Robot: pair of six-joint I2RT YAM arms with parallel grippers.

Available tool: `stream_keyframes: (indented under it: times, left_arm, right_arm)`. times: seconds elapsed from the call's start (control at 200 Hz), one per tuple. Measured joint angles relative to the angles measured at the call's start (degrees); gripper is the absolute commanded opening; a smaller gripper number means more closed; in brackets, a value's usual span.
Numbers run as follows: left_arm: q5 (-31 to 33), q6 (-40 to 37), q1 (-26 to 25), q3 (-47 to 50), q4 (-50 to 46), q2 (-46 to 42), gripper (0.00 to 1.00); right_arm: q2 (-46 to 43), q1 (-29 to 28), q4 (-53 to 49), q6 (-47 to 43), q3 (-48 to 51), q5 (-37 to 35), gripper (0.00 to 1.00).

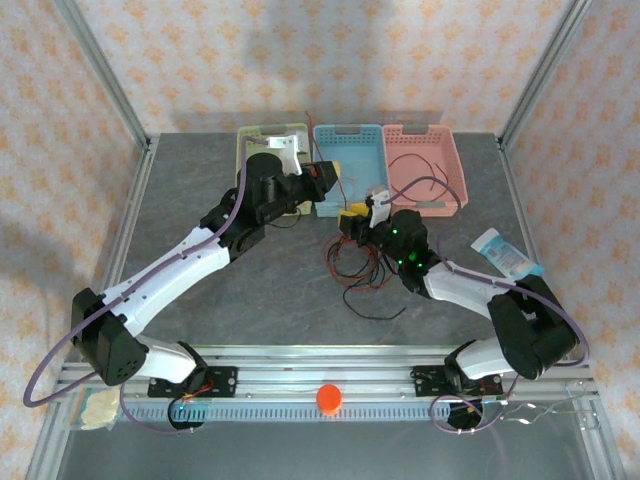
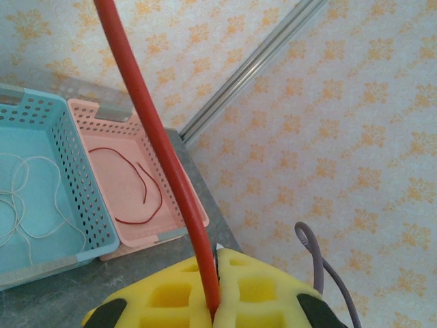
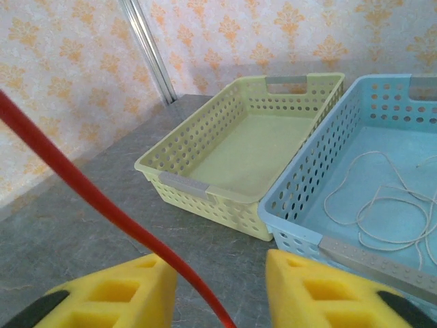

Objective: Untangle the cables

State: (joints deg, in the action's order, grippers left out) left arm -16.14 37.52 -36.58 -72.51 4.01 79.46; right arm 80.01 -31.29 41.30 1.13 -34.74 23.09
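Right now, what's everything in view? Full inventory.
perforated plastic baskets: 3, yellow-green, blue, pink, far table edge
thin whitish cable: 1, in blue basket
loose red cable: 1, in pink basket
tangled cables: several, red and black, table centre
held red cable: 1, in left end effector
blue-and-white packet: 1, table right
round orange object: 1, front rail
left end effector: 1, yellow fingers, shut on held red cable
right end effector: 1, yellow fingers, open around passing red cable

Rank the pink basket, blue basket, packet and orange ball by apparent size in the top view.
Largest: pink basket and blue basket, too alike to separate.
Next: packet.
Smallest: orange ball.
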Motion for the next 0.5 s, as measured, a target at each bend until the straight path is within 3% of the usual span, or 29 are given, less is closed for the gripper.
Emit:
stream_keyframes:
  times: [0.185, 0.395, 0.501]
  left_arm:
    - [0.00, 0.00, 0.00, 0.00, -0.04, 0.00, 0.00]
    - [0.02, 0.00, 0.13, 0.00, -0.48, 0.00, 0.00]
    - [0.02, 0.00, 0.37, 0.00, -0.55, 0.00, 0.00]
  right_arm:
    - [0.00, 0.00, -0.04, -0.15, -0.02, 0.57, 0.23]
    - [-0.26, 0.00, -0.20, -0.57, -0.07, 0.52, 0.03]
    - [-1.25, 0.00, -0.85, -0.59, -0.07, 0.52, 0.00]
